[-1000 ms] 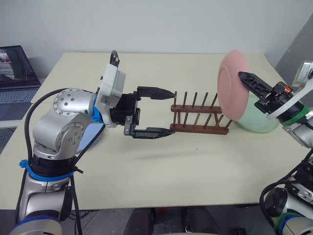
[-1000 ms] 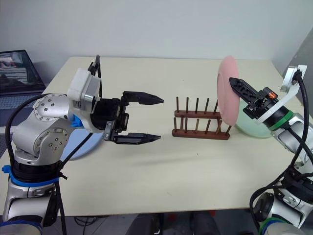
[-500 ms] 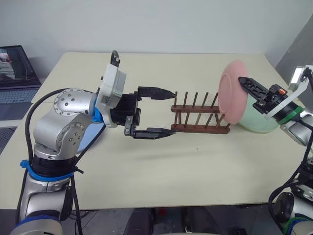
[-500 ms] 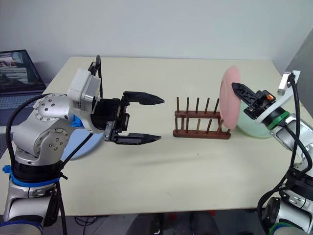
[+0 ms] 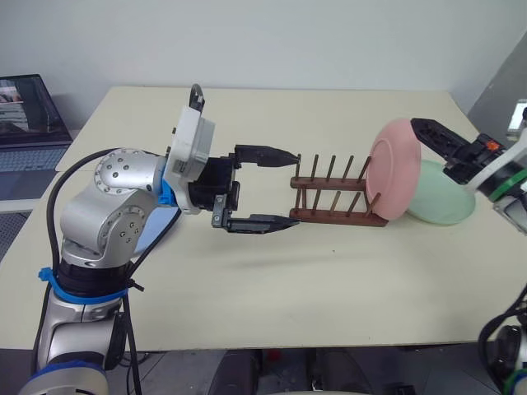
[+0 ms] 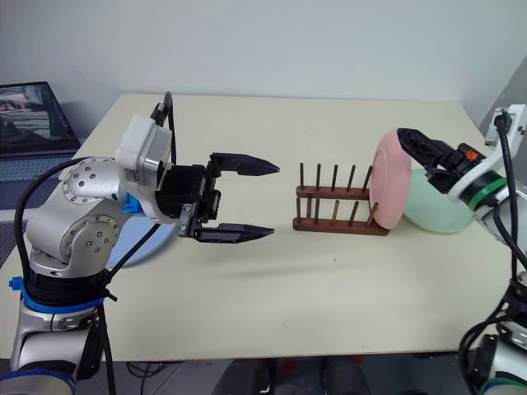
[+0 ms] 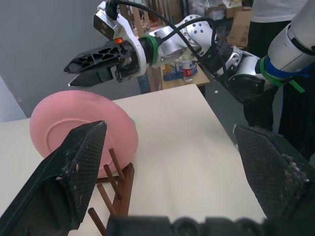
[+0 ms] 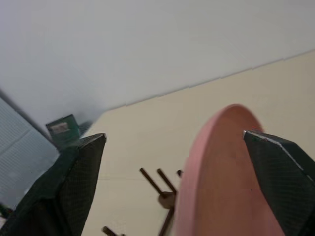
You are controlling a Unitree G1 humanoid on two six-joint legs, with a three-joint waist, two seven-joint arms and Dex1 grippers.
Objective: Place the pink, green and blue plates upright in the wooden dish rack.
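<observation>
Left eye view: right hand [image 5: 430, 132] spread wide above pink plate [image 5: 392, 168].

the pink plate [image 5: 392, 168] and green plate [image 5: 445, 202] look like smooth matt plastic. the rack [image 5: 333, 197] is dark, dull wood with thin pegs. the table [image 5: 329, 280] has a pale, smooth matt top.
</observation>
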